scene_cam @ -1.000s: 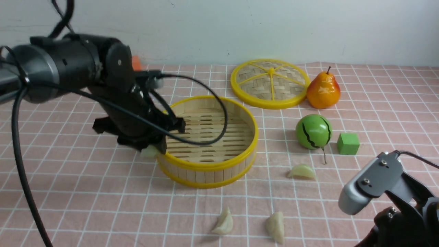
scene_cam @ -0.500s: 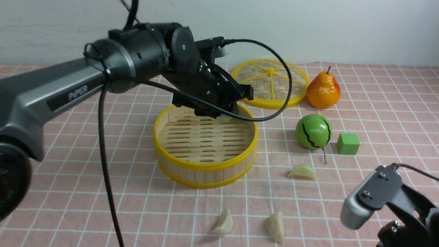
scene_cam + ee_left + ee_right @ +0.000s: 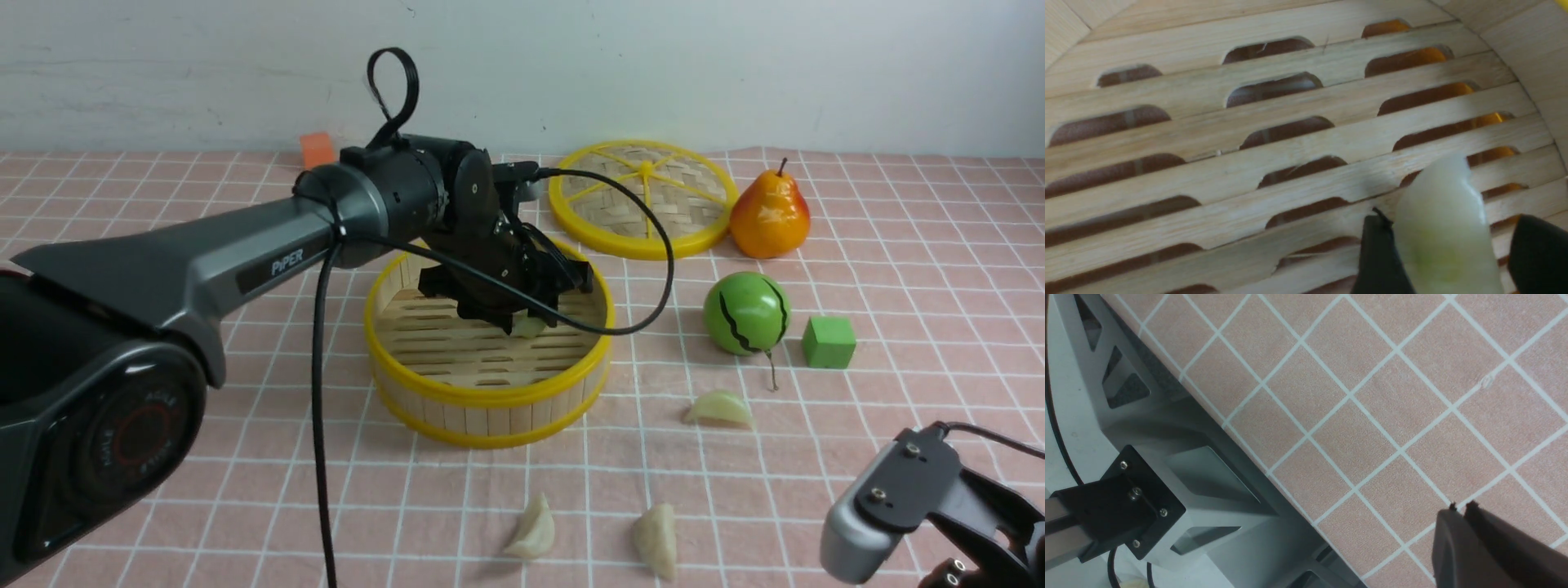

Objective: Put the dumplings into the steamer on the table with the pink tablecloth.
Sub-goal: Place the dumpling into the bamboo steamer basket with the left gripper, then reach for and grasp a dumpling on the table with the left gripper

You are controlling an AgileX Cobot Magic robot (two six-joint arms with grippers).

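Left arm is reaching in from the left, and the left gripper [image 3: 526, 318] is hanging inside the steamer [image 3: 490, 400], pointing down, right of centre over the slatted floor. One dumpling [image 3: 1445, 228] is sitting between its two black fingers [image 3: 1380, 253]. In the left wrist view the jaws are standing apart: one finger is touching the dumpling and a thin gap is showing at the other. Can't tell whether the dumpling is resting on the slats.

Dumplings, four in total:
- one at the left gripper, inside the steamer
- one [image 3: 719, 407] lying on the pink tablecloth [image 3: 245, 457] just right of the steamer, nearer than the green ball
- two [image 3: 532, 528] [image 3: 657, 539] lying side by side but apart on the near edge of the cloth, in front of the steamer

Right gripper [image 3: 1461, 507] is hovering low over bare cloth at the near-right corner of the table, with its jaws pressed together and gripping nothing.

Other items, one of each:
- woven yellow-rimmed lid [image 3: 637, 245] lying flat, far right of the steamer
- pear [image 3: 771, 214] standing against the lid's right rim
- green ball with black streaks [image 3: 746, 314] sitting right of the steamer
- green cube [image 3: 829, 342] sitting just right of the ball
- orange block [image 3: 317, 149] sitting at the far edge by the wall
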